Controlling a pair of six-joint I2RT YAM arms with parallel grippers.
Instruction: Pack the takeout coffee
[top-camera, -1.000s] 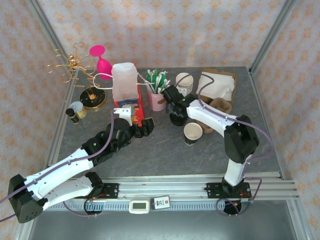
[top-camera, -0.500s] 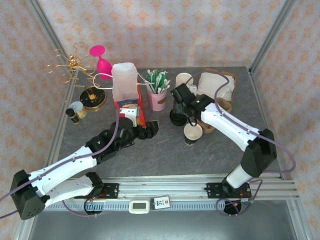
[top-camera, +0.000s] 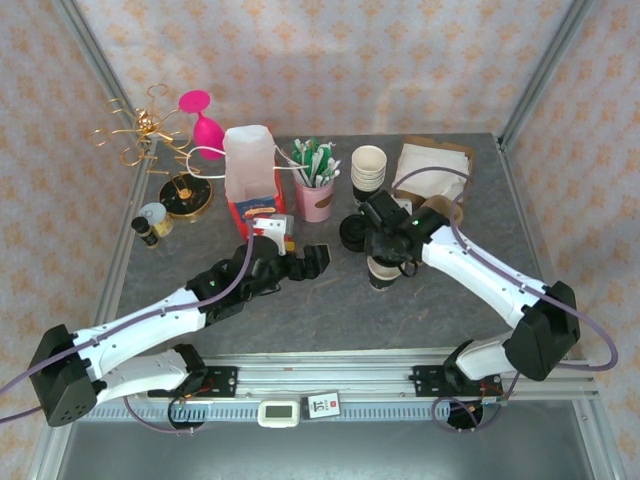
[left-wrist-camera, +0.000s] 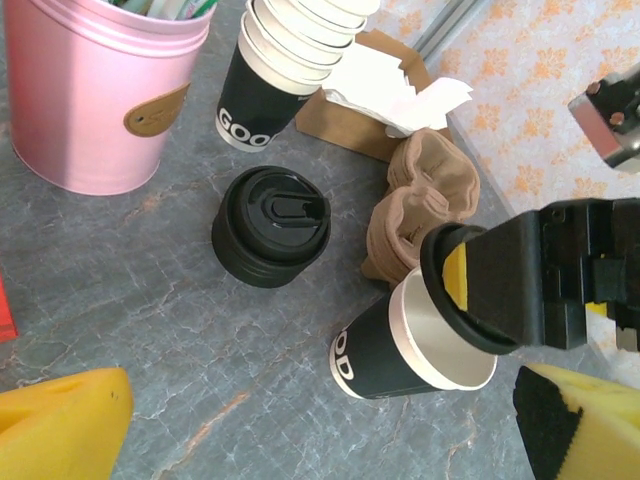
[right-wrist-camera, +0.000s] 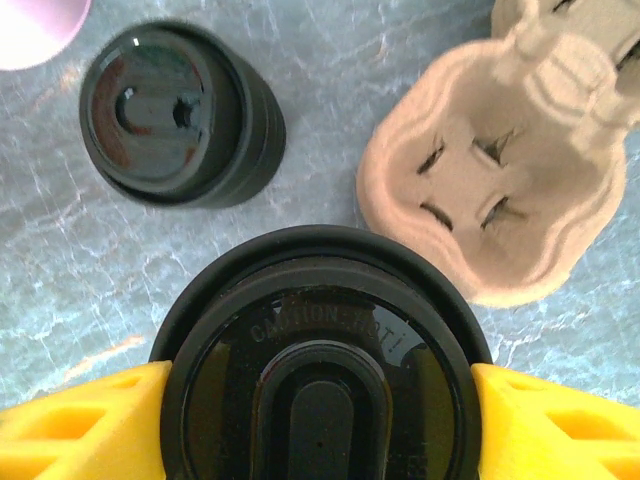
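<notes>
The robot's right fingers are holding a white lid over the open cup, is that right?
No, the lid is black, not white. The right wrist view shows it held between the yellow right fingers, and the left wrist view shows it tilted over the open cup.

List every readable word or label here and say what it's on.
"GOO", cut off: stack of black paper cups.
"OD", cut off: open black paper cup.
"CAUTION HOT", embossed, faint: black plastic lid in the right gripper.
Unreadable: brown tag on the pink metal tin; red box print.
</notes>
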